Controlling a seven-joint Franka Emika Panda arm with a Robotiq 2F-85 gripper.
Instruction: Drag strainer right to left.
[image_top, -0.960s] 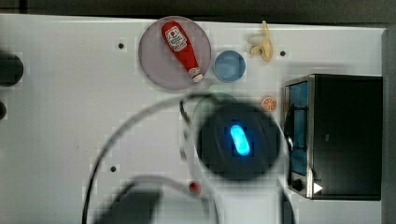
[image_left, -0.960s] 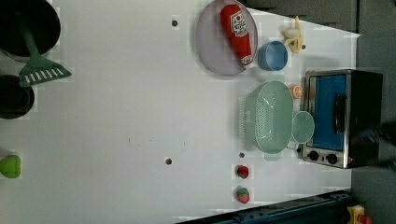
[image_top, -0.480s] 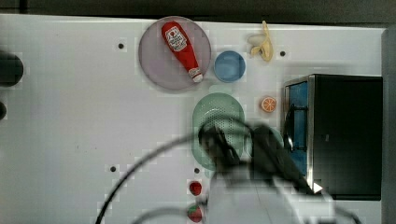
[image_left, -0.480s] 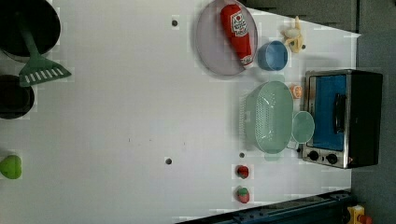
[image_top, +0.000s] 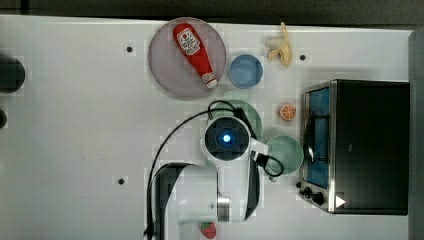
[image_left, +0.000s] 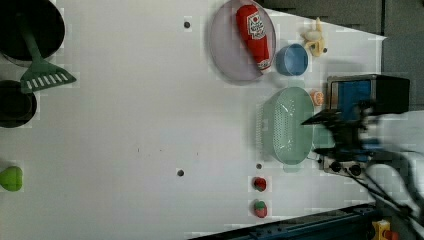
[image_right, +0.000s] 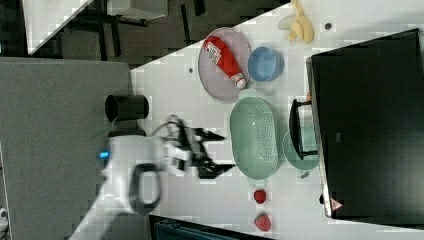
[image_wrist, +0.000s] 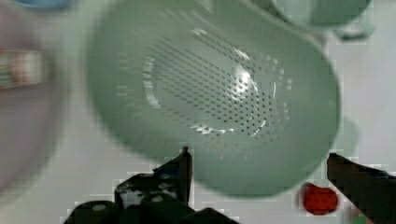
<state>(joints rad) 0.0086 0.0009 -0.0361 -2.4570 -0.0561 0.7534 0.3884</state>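
The strainer is a pale mint-green oval colander with a dotted bowl, standing beside the toaster oven. It is also in the right view and large in the wrist view. In the top view my arm's wrist covers most of the strainer. My gripper is open and hovers over the strainer's long edge, holding nothing. In the wrist view one fingertip stands before the rim and the other off to the side. The gripper is blurred in the left view.
A mint-green mug sits between the strainer and the toaster oven. A plate holds a ketchup bottle; a blue bowl, banana and orange slice lie nearby. Two strawberries sit near the table's edge.
My arm has swung over the strainer, and the gripper has come into the left view. The strainer has not moved.
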